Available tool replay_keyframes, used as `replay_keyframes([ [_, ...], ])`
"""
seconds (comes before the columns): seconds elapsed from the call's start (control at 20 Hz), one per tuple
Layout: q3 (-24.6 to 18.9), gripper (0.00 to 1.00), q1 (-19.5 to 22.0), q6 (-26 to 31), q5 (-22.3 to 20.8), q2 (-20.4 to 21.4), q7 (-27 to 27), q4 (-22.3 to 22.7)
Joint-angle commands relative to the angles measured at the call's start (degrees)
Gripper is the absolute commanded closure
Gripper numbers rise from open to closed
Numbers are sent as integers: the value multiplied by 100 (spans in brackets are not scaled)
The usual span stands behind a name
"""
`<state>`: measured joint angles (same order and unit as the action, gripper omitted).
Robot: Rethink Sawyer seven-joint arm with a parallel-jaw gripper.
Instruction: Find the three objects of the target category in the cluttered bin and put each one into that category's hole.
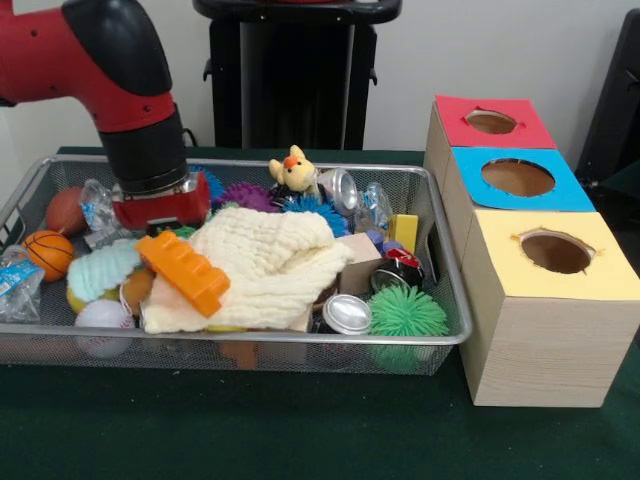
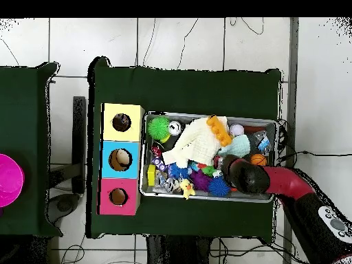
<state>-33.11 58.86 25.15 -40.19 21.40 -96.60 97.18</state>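
Note:
The wire mesh bin [image 1: 300,346] is full of clutter; it also shows in the overhead view [image 2: 206,115]. My gripper [image 1: 160,213] is down in the bin's back left corner in the front view, its red body just above the clutter and its lower part hidden among the things. In the overhead view the arm's end [image 2: 245,176] covers it. The yellow-topped hole [image 1: 556,252] is in the nearest wooden box, right of the bin; it also shows from overhead [image 2: 122,122]. I cannot make out any of the busy-print pieces; they may lie under the clutter.
A cream waffle cloth [image 1: 265,265] covers the bin's middle, with an orange toy brick [image 1: 185,270] on it and a mint-green cloth [image 1: 100,270] to its left. A green spiky ball [image 1: 405,312], a can [image 1: 347,313], a yellow chick [image 1: 293,170] and a small basketball [image 1: 48,252] lie around. Blue-topped [image 1: 518,177] and red-topped [image 1: 490,122] boxes stand behind the yellow one.

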Motion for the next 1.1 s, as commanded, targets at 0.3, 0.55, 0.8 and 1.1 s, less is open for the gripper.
replay_keyframes([
  [0.3,-1157,0,-343,-594,816,-256,-580,563],
  [0.55,-1098,0,-419,-616,1001,-151,-700,625],
  [0.8,-1019,0,-527,-588,1172,-53,-704,588],
  [1.1,-946,0,-642,-662,1214,-10,-622,528],
])
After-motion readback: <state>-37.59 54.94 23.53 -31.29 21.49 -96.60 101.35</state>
